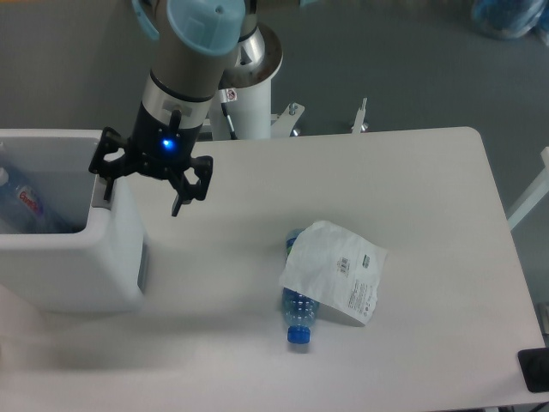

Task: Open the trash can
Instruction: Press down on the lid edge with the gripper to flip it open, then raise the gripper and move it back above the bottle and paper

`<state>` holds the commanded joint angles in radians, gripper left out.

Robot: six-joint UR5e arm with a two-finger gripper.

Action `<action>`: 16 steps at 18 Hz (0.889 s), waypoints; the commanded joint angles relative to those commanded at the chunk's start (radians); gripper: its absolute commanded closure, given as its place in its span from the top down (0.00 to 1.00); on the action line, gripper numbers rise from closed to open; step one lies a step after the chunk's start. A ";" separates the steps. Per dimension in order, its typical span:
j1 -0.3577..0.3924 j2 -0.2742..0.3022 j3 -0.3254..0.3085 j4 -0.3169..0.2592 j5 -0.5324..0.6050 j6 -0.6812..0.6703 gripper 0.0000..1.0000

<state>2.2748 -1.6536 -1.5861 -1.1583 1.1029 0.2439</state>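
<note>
Worktop: white, rounded corners, fills most of the view.

Bottle: clear plastic, blue cap, lying on its side toward the near edge, a little right of the middle. Cap points at the near edge. Upper half hidden under the paper.

Paper: white crumpled sheet or bag with small black print, lying over the bottle and touching it; its right side rests on the worktop.

Dark object: black, at the near right corner, cut by the frame edge; cannot tell what it is.

Bin: large white boxy plastic can with rounded corners, standing at the left edge of the worktop, partly out of frame. Its top is open; the inside is visible. A grey patch shows on its right wall. Inside, at the left, a clear bottle with a red and blue label.

Hand: black, two fingers, blue light lit on the wrist above it. It hangs over the bin's right rim, toward the far side. Fingers spread wide; left finger at or just inside the rim, right finger outside the bin above the worktop. Holds nothing. Whether the left finger touches the rim cannot be told.

Arm: grey with light blue caps, coming in from the far left.

Pedestal: white column beyond the far edge.

Floor: grey, beyond the far edge.
</note>
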 joint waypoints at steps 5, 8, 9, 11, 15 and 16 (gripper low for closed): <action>0.086 0.006 0.011 0.068 -0.002 0.002 1.00; 0.153 0.005 0.025 0.068 0.003 0.017 1.00; 0.176 -0.001 0.017 0.072 0.005 0.029 1.00; 0.212 -0.008 0.012 0.065 0.008 0.081 1.00; 0.262 -0.032 -0.012 0.068 0.075 0.224 1.00; 0.265 -0.041 -0.008 0.074 0.086 0.247 1.00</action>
<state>2.5402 -1.6950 -1.5939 -1.0846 1.1887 0.4906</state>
